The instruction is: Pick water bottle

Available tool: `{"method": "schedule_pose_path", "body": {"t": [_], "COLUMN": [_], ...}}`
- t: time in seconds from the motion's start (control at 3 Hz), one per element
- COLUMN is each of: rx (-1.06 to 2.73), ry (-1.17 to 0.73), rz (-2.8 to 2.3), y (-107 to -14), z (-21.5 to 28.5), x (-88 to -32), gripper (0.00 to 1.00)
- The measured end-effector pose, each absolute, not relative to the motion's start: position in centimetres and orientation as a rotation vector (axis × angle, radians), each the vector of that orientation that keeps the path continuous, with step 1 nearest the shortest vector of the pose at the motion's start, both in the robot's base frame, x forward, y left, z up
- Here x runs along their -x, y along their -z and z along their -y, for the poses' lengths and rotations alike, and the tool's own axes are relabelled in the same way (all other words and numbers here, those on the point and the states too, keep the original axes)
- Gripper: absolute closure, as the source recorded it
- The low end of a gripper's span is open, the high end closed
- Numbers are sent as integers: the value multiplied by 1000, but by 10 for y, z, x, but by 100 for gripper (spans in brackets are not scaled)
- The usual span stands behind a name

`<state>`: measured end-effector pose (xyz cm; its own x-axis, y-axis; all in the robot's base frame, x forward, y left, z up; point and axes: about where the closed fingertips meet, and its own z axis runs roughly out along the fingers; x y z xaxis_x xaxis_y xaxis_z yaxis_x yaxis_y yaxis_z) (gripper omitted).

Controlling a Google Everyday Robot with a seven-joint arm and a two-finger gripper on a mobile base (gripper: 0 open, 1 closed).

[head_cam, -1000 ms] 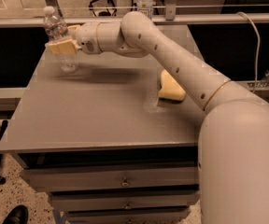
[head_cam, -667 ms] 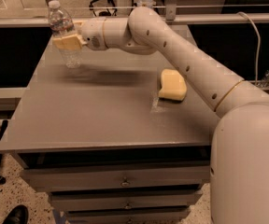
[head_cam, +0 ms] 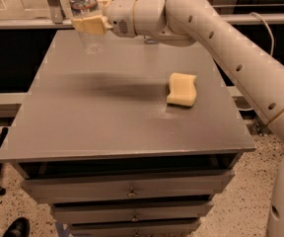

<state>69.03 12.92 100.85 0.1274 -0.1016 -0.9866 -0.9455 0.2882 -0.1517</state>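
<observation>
The water bottle (head_cam: pixel 84 4) is cut off at the top edge of the camera view, so its cap cannot be seen, and its clear lower body is faint against the grey surface behind it. Its base is clear of the table (head_cam: pixel 107 117). It is held upright, with its long axis vertical and its neck pointing up, at the table's far left corner. The gripper (head_cam: pixel 88 24) reaches in from the right and its tan jaws are clamped around the bottle's middle. The far finger is hidden behind the bottle. In view are 2 bottles, 1 yellow sponge (head_cam: pixel 182 89) lying flat on the right half of the table well apart from the bottle, 3 drawer fronts (head_cam: pixel 127 187) below, and 1 black shoe (head_cam: pixel 17 227) at the bottom left, partly cut off.
</observation>
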Motion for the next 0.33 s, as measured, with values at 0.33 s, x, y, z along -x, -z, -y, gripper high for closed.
{"method": "schedule_pose_path", "body": {"t": [0.33], "rx": [1101], "ry": [-838], "rz": [-1291], "y": [-1011], "z": [-123], "x": [-690], "gripper": [100]}}
